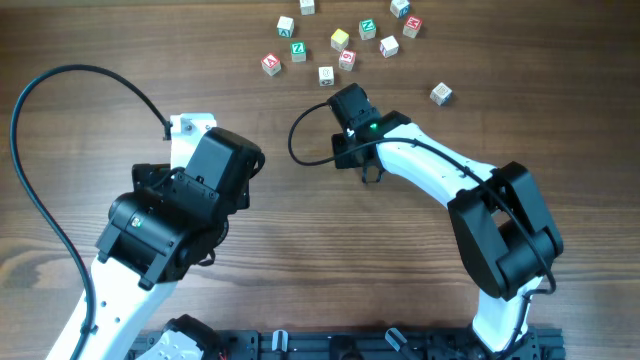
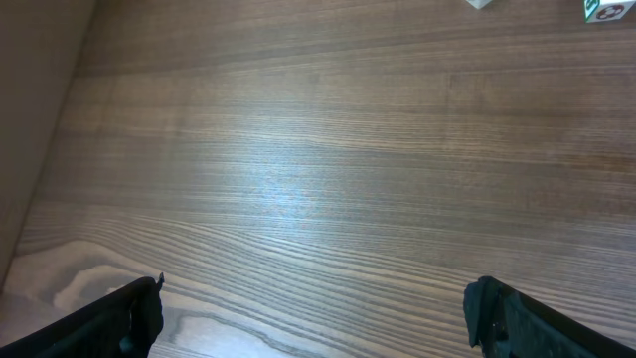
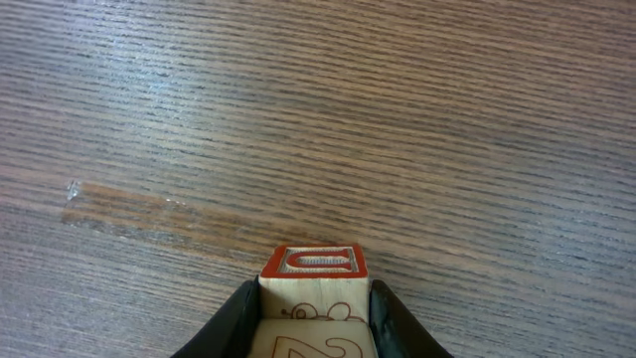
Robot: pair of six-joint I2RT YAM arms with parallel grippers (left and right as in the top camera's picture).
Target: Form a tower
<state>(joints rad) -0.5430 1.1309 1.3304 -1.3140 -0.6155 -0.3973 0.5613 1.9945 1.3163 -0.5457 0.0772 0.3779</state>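
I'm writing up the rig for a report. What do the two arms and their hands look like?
Both arms have white links joined by boxy black housings. The left arm carries a long black cable; the right arm has a shorter black cable loop and a small green light near the wrist. The left hand and right hand have black fingers.

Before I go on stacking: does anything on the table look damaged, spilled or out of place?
Nothing spilled or broken. The only oddity is a pale scuff on the table near the held cubes in the right pincer. The loose cubes lie scattered at mixed angles.
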